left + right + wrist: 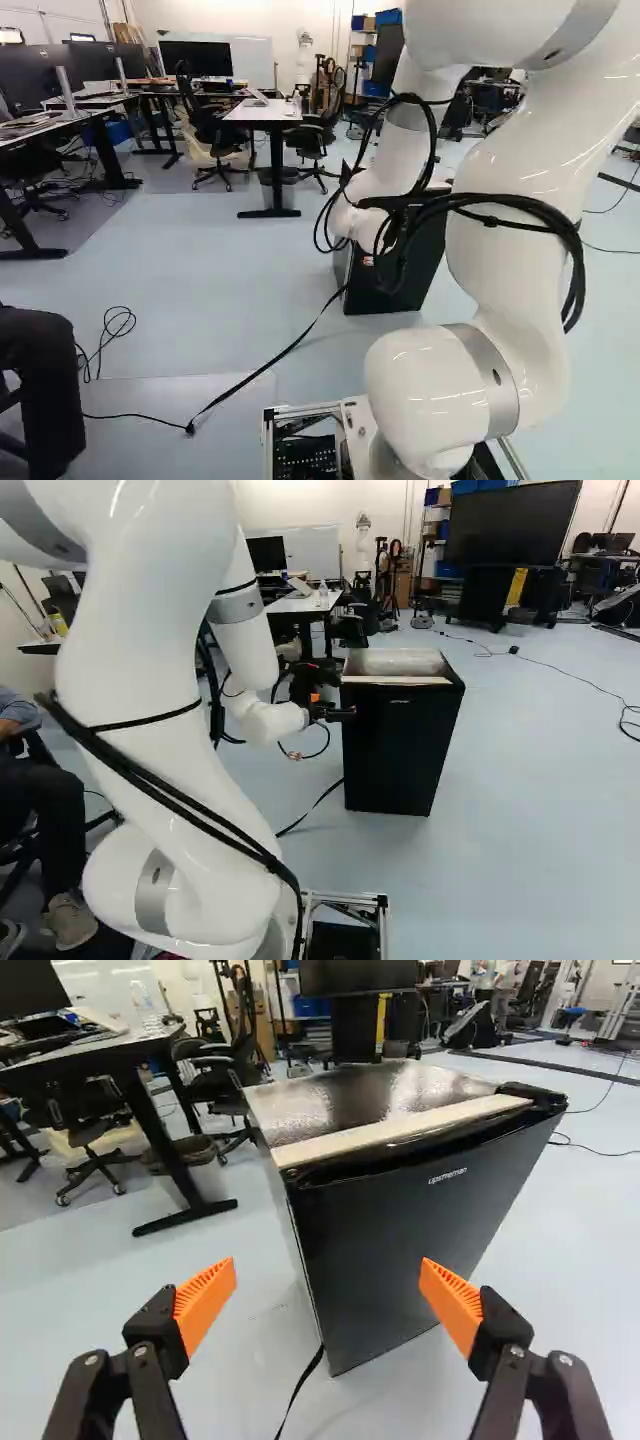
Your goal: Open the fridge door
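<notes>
My gripper is at the upper left front edge of the black fridge in the right base view. Seen from the wrist, the gripper stands open, its orange pads wide apart with nothing gripped. Ahead of it is the fridge's dark front door, flat against the body as far as I can see. The near vertical edge of the door lies between the lines of the two fingers. On top are a shiny surface and a pale strip. Arm and cables partly hide the fridge in the left base view.
A black strap runs over the floor to the fridge. Beyond stand a white-topped desk and office chairs. A seated person is near the base on the left. Another robot stands at the back wall.
</notes>
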`<state>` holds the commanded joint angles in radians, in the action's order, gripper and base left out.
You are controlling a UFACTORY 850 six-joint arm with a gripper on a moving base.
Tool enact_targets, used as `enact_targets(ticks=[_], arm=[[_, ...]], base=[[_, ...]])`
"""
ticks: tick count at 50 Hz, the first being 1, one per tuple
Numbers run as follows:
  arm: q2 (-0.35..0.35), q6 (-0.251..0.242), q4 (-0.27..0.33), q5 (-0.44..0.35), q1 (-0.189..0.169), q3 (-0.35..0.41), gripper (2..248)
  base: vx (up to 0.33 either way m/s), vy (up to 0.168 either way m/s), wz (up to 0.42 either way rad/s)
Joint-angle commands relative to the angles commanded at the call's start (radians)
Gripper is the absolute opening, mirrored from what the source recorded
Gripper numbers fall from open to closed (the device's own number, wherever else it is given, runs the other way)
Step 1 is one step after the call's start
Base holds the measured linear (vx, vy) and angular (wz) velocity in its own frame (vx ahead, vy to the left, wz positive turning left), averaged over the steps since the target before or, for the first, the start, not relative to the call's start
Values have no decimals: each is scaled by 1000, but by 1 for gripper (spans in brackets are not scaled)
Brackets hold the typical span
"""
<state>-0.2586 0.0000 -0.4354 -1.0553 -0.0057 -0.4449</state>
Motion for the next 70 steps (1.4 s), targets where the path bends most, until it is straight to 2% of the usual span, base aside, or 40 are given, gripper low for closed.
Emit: enact_targets(ticks=[27,53,70], arm=[[-108,0,-141,-94,21,-54,247],[-139,0,-279,-192,57,-90,247],[-143,0,-369,-257,98,-96,247]], base=[[0,0,0],[0,0,0],[0,0,0]])
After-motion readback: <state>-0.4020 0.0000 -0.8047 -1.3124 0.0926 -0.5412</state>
